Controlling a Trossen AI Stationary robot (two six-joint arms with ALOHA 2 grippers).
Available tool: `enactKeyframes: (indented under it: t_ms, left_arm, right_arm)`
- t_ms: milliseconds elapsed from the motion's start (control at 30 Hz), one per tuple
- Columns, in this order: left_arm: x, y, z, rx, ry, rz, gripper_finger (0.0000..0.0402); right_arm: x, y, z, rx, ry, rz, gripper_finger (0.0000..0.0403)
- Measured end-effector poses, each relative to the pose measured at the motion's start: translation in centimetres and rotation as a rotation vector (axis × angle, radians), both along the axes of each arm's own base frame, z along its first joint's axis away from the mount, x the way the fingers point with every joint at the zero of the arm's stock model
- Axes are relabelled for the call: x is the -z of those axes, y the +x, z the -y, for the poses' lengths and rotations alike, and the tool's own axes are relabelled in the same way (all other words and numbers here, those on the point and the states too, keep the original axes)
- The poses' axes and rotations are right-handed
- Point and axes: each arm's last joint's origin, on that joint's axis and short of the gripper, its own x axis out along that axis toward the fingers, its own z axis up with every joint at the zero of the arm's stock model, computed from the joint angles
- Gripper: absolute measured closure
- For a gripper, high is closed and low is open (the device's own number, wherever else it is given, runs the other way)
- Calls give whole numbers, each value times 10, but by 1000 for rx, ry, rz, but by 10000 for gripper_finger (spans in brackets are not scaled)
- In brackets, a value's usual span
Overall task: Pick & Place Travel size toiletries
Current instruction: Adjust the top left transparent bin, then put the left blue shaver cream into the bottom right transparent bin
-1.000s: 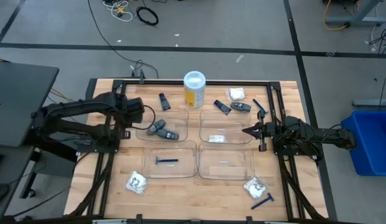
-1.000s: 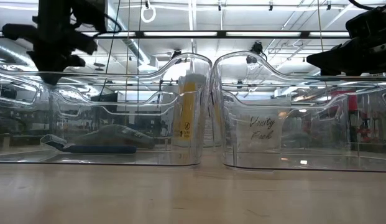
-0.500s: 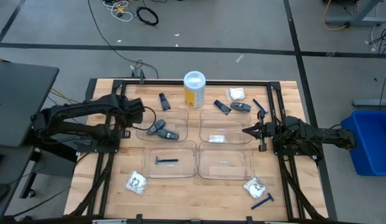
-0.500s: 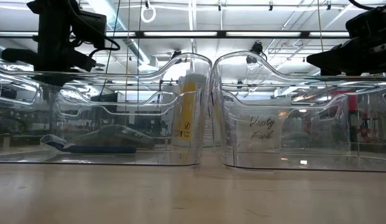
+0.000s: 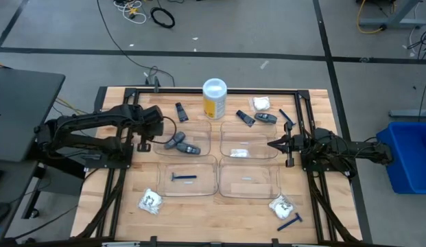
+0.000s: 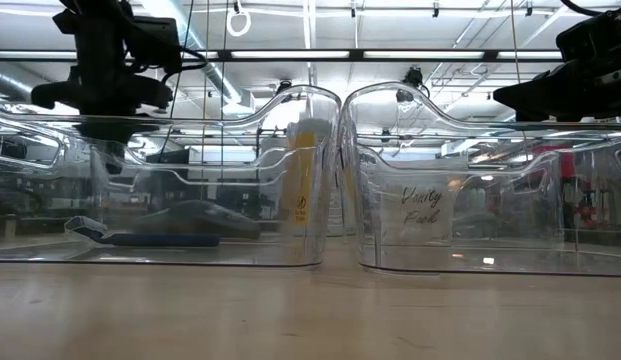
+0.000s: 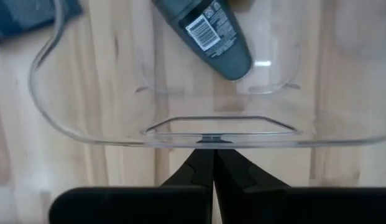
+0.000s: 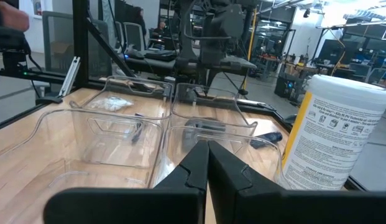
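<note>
From above: four clear trays (image 5: 191,174) sit in a block mid-table, and sorting looks maybe half done. The back-left tray has two grey sticks (image 5: 175,141), the front-left one a blue razor (image 5: 183,178), the back-right one a white packet (image 5: 240,152), and the front-right one something small I can't make out. Still loose on the wood: a dark tube (image 5: 180,111) by the yellow canister (image 5: 214,100), another tube (image 5: 244,118), a stick (image 5: 265,118), a packet (image 5: 261,103) and a razor (image 5: 286,116) at the back right, plus a packet (image 5: 151,200) front left and a packet (image 5: 280,204) with a razor (image 5: 289,221) front right. My left gripper (image 5: 156,129) hangs at the back-left tray's outer edge, my right gripper (image 5: 273,144) just right of the back-right tray.

Low view: through the tray walls I see handwriting that I read as "Vanity Pack" (image 6: 422,205), not fully sure. The canister has a small round symbol on it, unreadable.

Left wrist: my fingers (image 7: 206,174) are pressed together, holding nothing, right at the tray rim. A stick inside shows a barcode label (image 7: 202,30); no brand readable.

Right wrist: fingers (image 8: 204,163) together, empty too. The canister carries blocks of fine print, too small to read.
</note>
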Motion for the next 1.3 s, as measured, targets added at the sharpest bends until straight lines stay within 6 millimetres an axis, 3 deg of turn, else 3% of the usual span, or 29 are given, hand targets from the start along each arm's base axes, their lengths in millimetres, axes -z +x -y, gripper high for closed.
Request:
enactKeyframes:
  t_ms: [600,1000,1300]
  left_arm:
    - [-1,17,0,70,-28,140,398]
    - [3,5,1,11,40,-23,395]
    - [1,3,2,-1,34,-31,395]
  right_arm:
    - [0,0,0,0,0,0,390]
    - [0,0,0,0,0,0,390]
    - [0,0,0,0,0,0,390]
